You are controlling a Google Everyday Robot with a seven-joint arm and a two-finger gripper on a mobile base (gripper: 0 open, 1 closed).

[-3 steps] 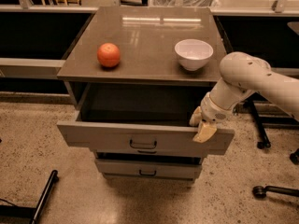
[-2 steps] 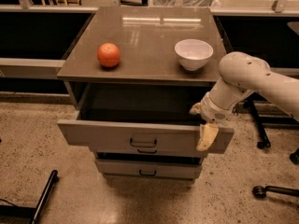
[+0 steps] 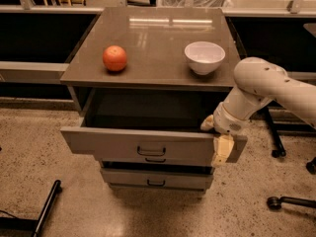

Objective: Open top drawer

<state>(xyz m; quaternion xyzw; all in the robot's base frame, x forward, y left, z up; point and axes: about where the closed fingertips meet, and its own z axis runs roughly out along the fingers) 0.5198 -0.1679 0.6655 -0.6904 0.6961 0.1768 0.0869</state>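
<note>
Shows the top drawer [image 3: 108, 143] pulled well out of the grey-taupe cabinet [image 3: 163, 33], with its dark interior exposed and a small dark bracket handle [image 3: 151, 151] at the centre of the flat front. Finds the gripper [image 3: 217, 141] at the right end of that front, on its upper edge, with a cream part hanging down over the outer face and the white arm [image 3: 261, 85] reaching in from the right. Finds it mostly open, not clamped on the panel. Places an orange [image 3: 114, 58] at left and a white bowl [image 3: 204, 57] at right on the cabinet top, well apart. Shows two shallower drawers tucked beneath the open one, the lowest drawer [image 3: 128, 177] carrying a like handle. Takes in speckled floor [image 3: 44, 157] and black chair legs [image 3: 276, 149] at right.
</note>
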